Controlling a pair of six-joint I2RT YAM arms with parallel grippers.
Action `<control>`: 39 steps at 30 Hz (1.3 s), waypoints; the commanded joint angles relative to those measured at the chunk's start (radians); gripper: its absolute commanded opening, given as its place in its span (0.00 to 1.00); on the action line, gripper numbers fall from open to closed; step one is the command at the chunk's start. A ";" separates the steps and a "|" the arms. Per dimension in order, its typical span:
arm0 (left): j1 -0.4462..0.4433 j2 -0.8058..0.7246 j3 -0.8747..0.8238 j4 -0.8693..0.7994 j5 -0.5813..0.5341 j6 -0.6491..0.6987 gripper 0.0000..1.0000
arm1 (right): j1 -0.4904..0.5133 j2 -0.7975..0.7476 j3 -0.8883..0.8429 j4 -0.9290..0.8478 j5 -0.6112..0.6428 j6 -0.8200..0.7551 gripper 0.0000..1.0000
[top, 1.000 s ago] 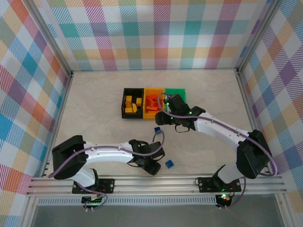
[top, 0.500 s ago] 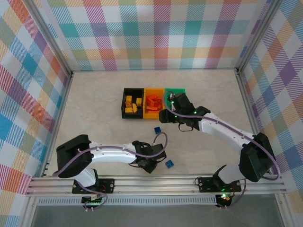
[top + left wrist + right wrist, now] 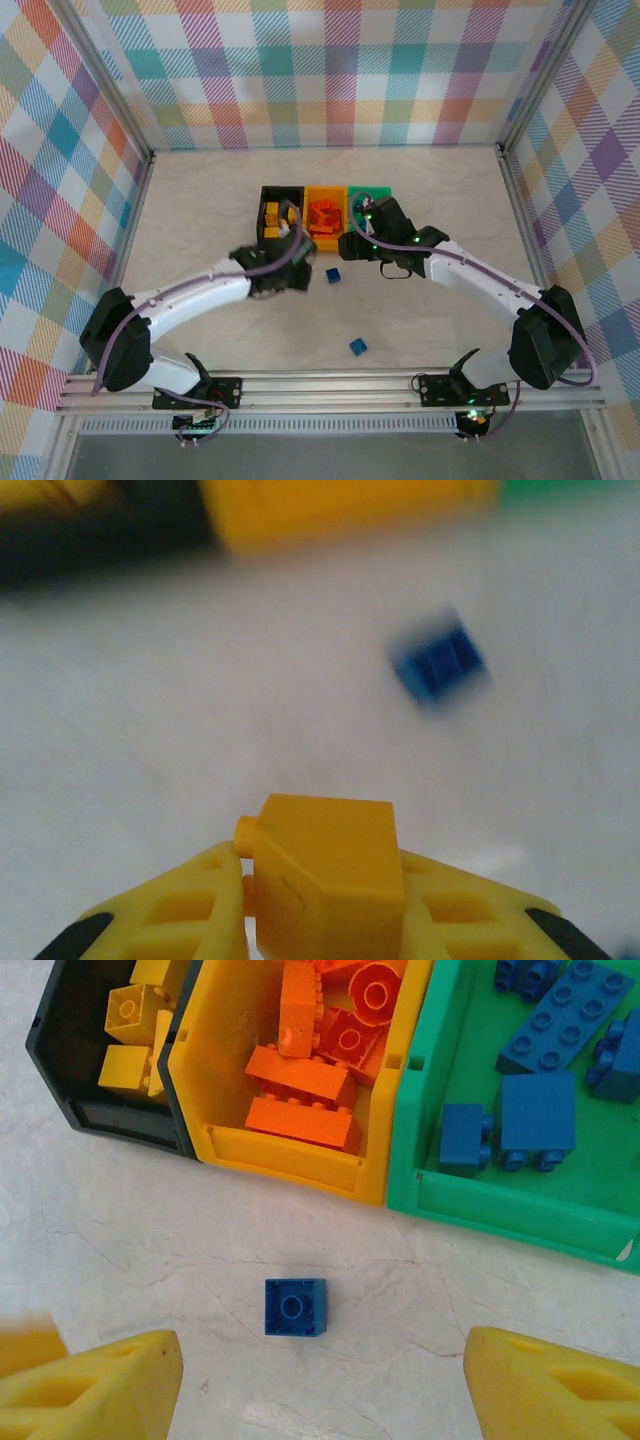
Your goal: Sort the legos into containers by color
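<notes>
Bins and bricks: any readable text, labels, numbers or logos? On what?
None readable.
Walls of the black bin, yellow bin and green bin: blank.
Stud of the blue brick on the table: no legible lettering.
Face of the yellow brick in the left wrist view: no print; the background is blurred.

Smooth glossy plastic legos (image 3: 295,1307) and containers (image 3: 285,1155), matt pale marbled tabletop (image 3: 120,1230), yellow plastic fingers (image 3: 100,1380)

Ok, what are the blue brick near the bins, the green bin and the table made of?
Blue brick: hard moulded plastic, smooth, slightly glossy, crisp stud. Green bin: likely similar plastic, moulded rim and uniform colour. Table: pale marble-look surface with faint veins, possibly laminate or stone.
</notes>
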 commanded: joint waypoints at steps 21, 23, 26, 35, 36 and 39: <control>0.347 0.645 0.668 -0.009 -0.050 -0.087 0.41 | -0.009 -0.086 -0.134 0.006 -0.063 0.020 0.78; 0.350 0.662 0.679 -0.010 -0.042 -0.099 0.55 | -0.009 -0.080 -0.148 0.016 -0.080 0.019 0.78; 0.351 0.656 0.678 0.001 -0.019 -0.114 0.73 | -0.009 -0.063 -0.167 0.040 -0.097 0.021 0.78; 0.314 0.392 0.506 0.131 0.077 -0.156 0.97 | 0.008 0.083 -0.125 0.119 -0.103 0.016 0.78; 0.301 0.342 0.463 0.152 0.080 -0.158 1.00 | 0.016 0.110 -0.111 0.130 -0.098 0.010 0.78; 0.255 0.201 0.313 0.206 0.083 -0.165 1.00 | 0.045 0.192 -0.059 0.141 -0.072 -0.009 0.78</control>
